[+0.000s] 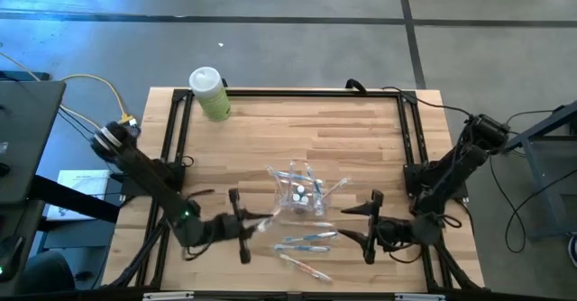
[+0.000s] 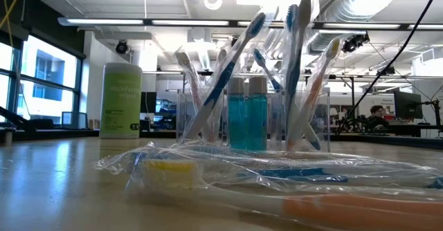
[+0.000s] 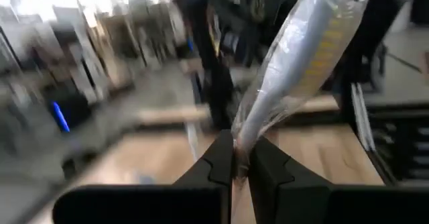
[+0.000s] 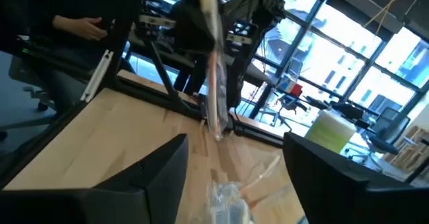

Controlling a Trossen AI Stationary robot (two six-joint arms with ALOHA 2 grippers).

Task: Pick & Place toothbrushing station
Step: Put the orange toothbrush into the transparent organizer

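Pale wooden table [image 1: 361, 148], workshop behind.

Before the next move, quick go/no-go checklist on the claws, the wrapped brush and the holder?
1. Left claw shut on the wrapped toothbrush: ok.
2. Brush lifted and pointing up, away from the left claw: ok.
3. Right claw open, holding nothing: ok.
4. Clear holder standing upright mid-table with brushes in it: ok.
5. Free slot in the holder for this brush: cannot tell.
6. Loose wrapped brushes lying on the table in front of the holder, between the claws: not ok, still to place.
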